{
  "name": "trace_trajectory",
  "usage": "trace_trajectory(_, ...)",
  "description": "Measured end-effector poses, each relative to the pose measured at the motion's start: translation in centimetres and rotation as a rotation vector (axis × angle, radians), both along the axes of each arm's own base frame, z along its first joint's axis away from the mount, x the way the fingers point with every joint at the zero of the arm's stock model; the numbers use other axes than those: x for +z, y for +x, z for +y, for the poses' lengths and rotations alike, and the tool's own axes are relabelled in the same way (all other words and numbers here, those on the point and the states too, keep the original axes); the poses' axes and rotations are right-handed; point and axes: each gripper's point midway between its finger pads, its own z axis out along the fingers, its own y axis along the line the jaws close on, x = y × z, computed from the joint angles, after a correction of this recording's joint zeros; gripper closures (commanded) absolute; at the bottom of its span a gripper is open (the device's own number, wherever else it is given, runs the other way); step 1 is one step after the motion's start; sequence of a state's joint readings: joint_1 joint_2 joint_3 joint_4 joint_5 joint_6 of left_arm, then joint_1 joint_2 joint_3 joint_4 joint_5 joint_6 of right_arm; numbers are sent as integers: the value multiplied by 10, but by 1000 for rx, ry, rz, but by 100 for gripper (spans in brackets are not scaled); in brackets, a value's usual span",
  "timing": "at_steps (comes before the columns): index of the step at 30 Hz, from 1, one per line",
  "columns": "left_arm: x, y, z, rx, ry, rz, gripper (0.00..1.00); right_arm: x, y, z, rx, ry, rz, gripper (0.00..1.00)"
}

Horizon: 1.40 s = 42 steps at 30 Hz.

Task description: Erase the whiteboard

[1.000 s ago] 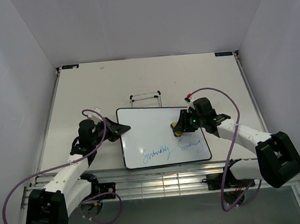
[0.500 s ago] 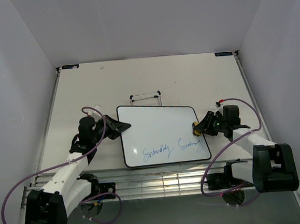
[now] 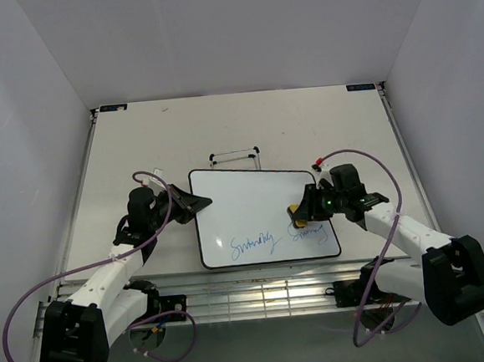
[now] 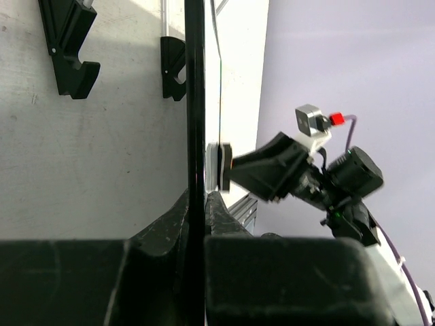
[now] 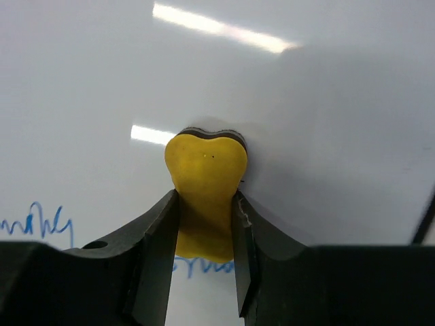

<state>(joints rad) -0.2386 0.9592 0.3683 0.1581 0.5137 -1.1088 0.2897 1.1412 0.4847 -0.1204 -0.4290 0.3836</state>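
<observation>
The whiteboard [image 3: 252, 205] is held at a tilt over the middle of the table, with blue cursive writing [image 3: 253, 245] along its near edge. My left gripper [image 3: 200, 204] is shut on the board's left edge; in the left wrist view the black frame [image 4: 195, 102] runs between the jaws. My right gripper [image 3: 298, 214] is shut on a yellow eraser block [image 5: 206, 178] and presses it on the board [image 5: 326, 115] just above the right-hand word [image 3: 310, 233]. Blue writing shows below the eraser in the right wrist view [image 5: 204, 266].
A small black wire stand [image 3: 234, 159] sits on the table behind the board. A slatted rail [image 3: 259, 293] runs along the near edge between the arm bases. White walls close in the table on three sides.
My right gripper swung with the eraser from the board's middle right out to its right edge, then came back near the right-hand word. The left gripper stayed put.
</observation>
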Motion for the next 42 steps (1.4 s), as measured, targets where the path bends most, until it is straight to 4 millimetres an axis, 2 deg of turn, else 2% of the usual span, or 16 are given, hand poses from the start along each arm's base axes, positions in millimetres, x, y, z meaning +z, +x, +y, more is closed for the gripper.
trace_trajectory(3,0,1,0,6,0,1,100,16,-25,32,137,4,-18,82)
trace_trajectory(8,0,5,3,36,1,2,100,36,-54,69,268,9,-28,82)
trace_trajectory(12,0,7,5,55,3,0,100,49,-80,106,386,6,-36,82)
trace_trajectory(19,-2,10,2,48,1,0,100,79,-111,176,531,-10,-112,82)
trace_trajectory(24,-4,11,1,43,1,0,100,87,-119,199,564,-15,-135,82)
trace_trajectory(28,-6,10,0,41,2,-1,100,86,-120,205,565,-30,-142,82)
trace_trajectory(34,-9,11,-2,34,2,3,100,81,-114,196,520,-62,-151,82)
trace_trajectory(36,-11,11,-2,33,3,6,100,74,-107,183,479,-70,-144,82)
trace_trajectory(42,-11,11,-4,31,2,4,100,47,-73,119,281,-117,-110,82)
